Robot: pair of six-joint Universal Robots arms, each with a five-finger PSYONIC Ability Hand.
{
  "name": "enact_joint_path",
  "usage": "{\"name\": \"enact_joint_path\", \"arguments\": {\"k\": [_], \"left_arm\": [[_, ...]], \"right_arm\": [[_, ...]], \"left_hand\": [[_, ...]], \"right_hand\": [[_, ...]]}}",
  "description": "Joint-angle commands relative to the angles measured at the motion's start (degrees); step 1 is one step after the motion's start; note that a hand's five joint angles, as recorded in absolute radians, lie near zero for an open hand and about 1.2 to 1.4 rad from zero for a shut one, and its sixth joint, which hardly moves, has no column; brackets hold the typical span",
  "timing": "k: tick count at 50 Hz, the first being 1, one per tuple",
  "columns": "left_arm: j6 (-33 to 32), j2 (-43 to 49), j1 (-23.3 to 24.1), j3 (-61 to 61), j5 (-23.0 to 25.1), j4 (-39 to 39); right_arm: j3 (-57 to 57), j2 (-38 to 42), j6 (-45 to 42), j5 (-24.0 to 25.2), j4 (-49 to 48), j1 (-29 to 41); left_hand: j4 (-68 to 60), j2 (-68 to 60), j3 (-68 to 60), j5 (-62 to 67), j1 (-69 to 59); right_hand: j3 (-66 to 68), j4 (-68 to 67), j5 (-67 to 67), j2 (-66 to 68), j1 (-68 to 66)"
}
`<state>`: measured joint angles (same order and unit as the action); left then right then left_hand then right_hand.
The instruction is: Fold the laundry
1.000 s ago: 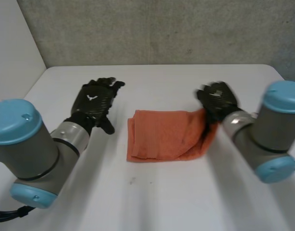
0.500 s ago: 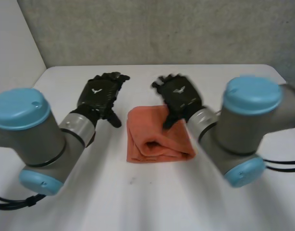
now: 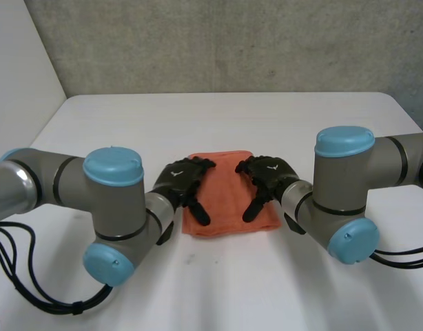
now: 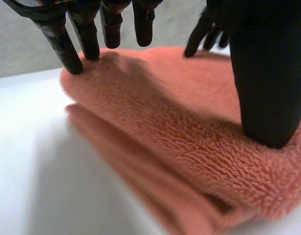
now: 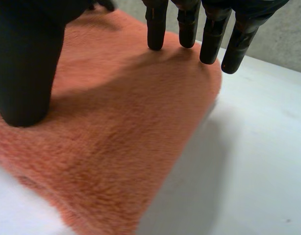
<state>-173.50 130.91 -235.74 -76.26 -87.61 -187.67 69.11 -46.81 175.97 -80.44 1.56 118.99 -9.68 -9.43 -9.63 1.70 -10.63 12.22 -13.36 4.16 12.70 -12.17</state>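
Your left robot hand (image 3: 182, 181) rests spread flat on the left side of the folded orange towel (image 3: 227, 196), in the middle of the tabletop (image 3: 301, 124). Your right robot hand (image 3: 268, 176) does the same on the right side. The towel looks soft, light and floppy, so pinch it at an edge.

white table (image 3: 266, 289) with folded orange towel (image 3: 229, 189) at centre

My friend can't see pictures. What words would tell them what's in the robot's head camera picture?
A folded orange towel lies on a white table. The robot's black left hand rests on the towel's left side and its black right hand on the right side, both open and flat.
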Motion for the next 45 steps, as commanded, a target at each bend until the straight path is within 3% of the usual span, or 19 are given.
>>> {"name": "enact_joint_path", "arguments": {"k": [1,11,17,29,45], "left_arm": [[-1.31,-3.63,-2.26,-2.23,-2.12,2.3],[-1.4,-16.65,-1.82,-1.44,-2.12,3.98],[-1.49,-25.07,-2.61,0.84,-2.3,4.6],[-2.36,-35.8,-15.0,2.25,-0.54,16.89],[-3.25,-36.86,-15.97,0.06,2.27,17.69]], "right_arm": [[-1.78,-2.31,0.07,-0.16,0.64,-1.65],[-1.78,-14.54,0.86,-1.92,0.11,-2.01],[-1.17,-22.63,2.01,-8.24,0.2,-5.61],[6.12,-37.03,1.39,-9.12,0.2,-11.32],[7.88,-37.13,1.13,-9.3,-0.33,-11.41]], "left_hand": [[-0.32,-0.57,-0.37,-1.7,0.63],[-0.32,-0.57,-0.37,-1.7,0.63],[-0.32,-0.57,-0.37,-1.7,0.63],[-0.32,-0.57,-0.37,-1.7,0.63],[-0.32,-0.57,-0.37,-1.7,0.63]], "right_hand": [[-2.22,3.36,-4.16,-2.7,2.17],[-2.22,3.36,-4.16,-2.7,2.17],[-2.22,3.36,-4.16,-2.7,2.17],[-2.22,3.36,-4.16,-2.7,2.17],[-2.22,3.36,-4.16,-2.7,2.17]]}}
